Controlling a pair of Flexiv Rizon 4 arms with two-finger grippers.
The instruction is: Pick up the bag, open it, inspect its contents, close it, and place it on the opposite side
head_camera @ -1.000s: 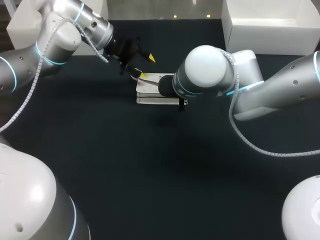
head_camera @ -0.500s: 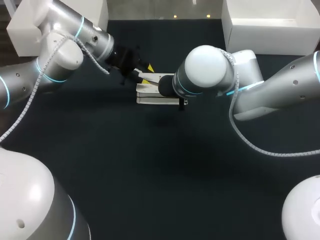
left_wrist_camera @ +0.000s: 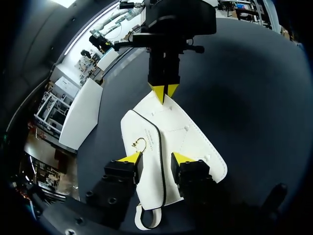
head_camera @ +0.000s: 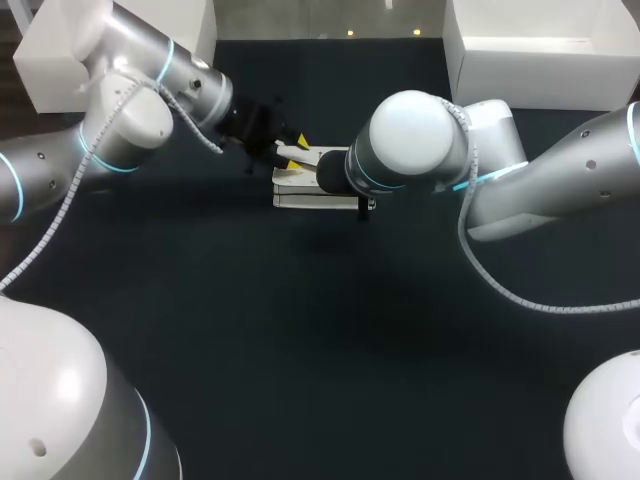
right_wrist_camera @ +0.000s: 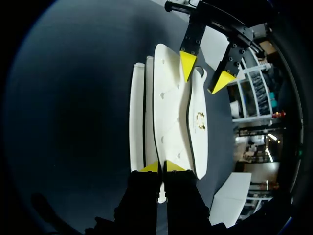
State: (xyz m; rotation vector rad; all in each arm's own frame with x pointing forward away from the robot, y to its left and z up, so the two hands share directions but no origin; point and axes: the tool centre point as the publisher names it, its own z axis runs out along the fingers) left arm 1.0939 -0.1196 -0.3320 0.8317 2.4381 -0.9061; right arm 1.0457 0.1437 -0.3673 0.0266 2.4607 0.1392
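Observation:
A flat white bag point(head_camera: 300, 190) lies on the dark table, its flap point(left_wrist_camera: 146, 142) edged in black and carrying a small gold ring. My right gripper point(right_wrist_camera: 162, 167) is shut on the thin edge of the bag's near end; in the head view its wrist hides it. From the opposite end my left gripper point(left_wrist_camera: 156, 159) straddles the flap's end, one finger over the bag's body, the other just outside the flap. A gap still shows beside the flap point(right_wrist_camera: 199, 120), so it stands open. In the head view the left gripper point(head_camera: 290, 152) sits at the bag's left end.
A white box point(head_camera: 50, 60) stands at the back left and a white bin point(head_camera: 540, 50) at the back right. Dark bare tabletop point(head_camera: 320, 350) spreads in front of the bag.
My left gripper has moved down and toward the front onto the bag's end and its fingers have narrowed around the flap. The right arm and the bag have stayed put.

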